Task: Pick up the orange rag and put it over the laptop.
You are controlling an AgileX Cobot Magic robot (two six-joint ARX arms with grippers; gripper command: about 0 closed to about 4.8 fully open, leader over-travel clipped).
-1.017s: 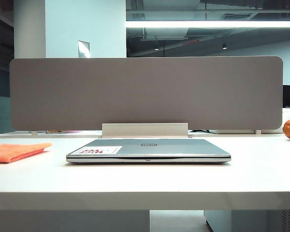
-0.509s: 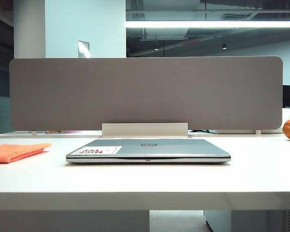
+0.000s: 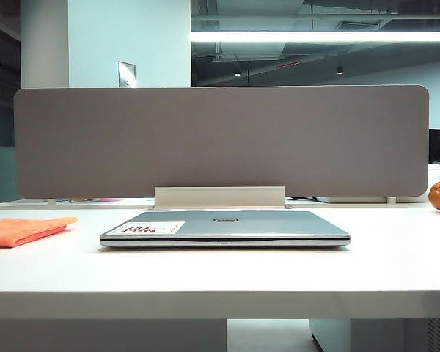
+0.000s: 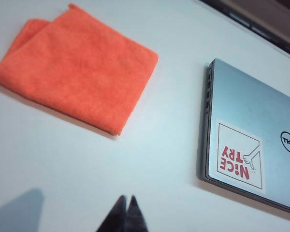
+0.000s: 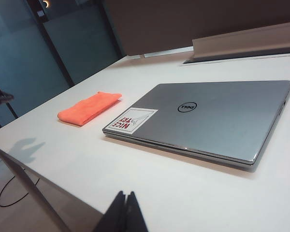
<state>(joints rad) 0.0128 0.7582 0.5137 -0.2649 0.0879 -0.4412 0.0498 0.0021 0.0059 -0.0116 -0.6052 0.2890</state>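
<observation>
Folded orange rag (image 4: pixel 77 89) flat on table, apart from closed silver laptop (image 4: pixel 261 140).

Bright orange rag (image 4: pixel 77 67), silver laptop (image 4: pixel 261 130) – white sticker (image 4: pixel 239 157) with red print, all on a white table (image 4: pixel 154 159).

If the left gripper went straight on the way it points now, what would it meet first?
Probably bare table: the shut left gripper aims between the orange rag and the laptop, though depth is unclear.
</observation>
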